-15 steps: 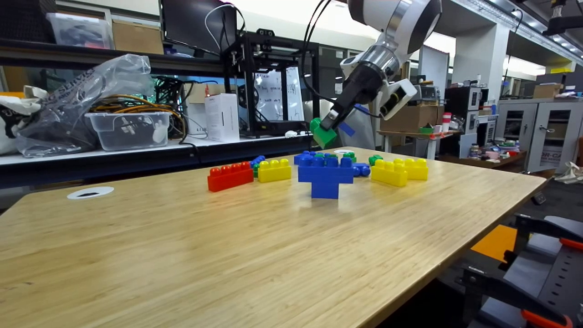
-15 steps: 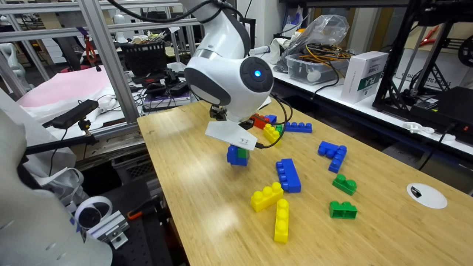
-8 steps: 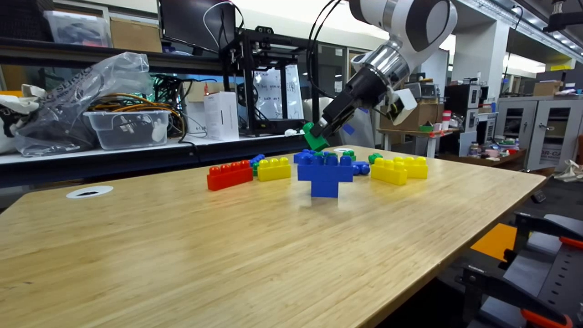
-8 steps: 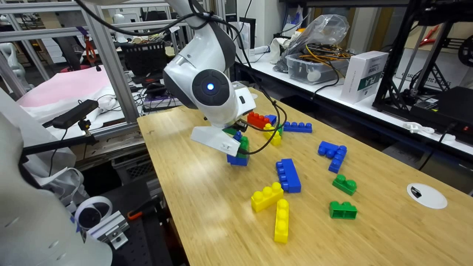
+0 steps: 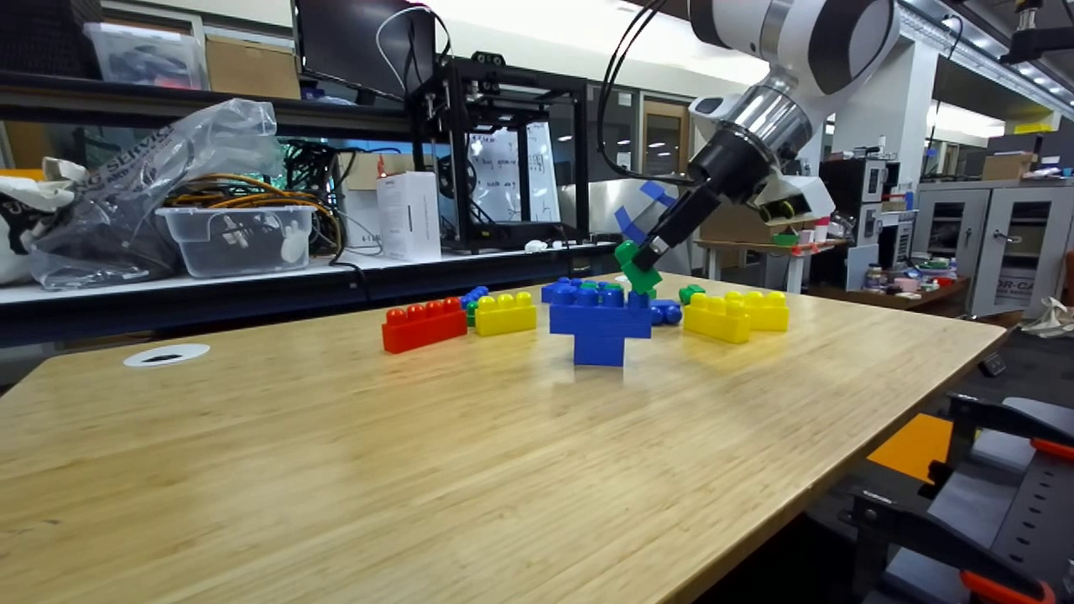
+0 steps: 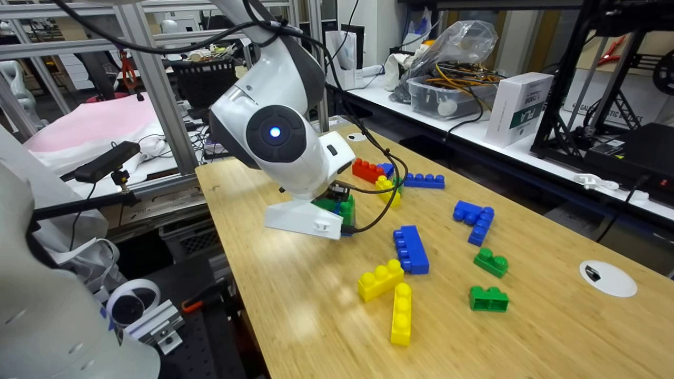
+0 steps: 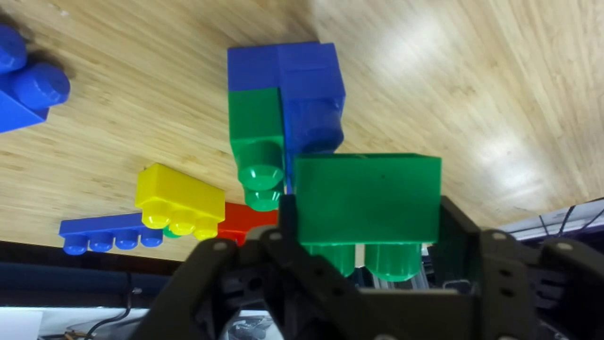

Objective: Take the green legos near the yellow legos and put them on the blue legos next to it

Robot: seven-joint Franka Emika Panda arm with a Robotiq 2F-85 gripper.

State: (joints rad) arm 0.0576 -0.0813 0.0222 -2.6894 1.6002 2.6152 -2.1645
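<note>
One pincer point(image 7: 368, 213) grips one green brick point(image 7: 368, 203).

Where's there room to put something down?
In an exterior view, there's lots of bare table in front of the red brick and blue legos. Another gap lies between the yellow legos and two green bricks. It's crowded around the blue legos, where the gripper holds a green lego.
</note>
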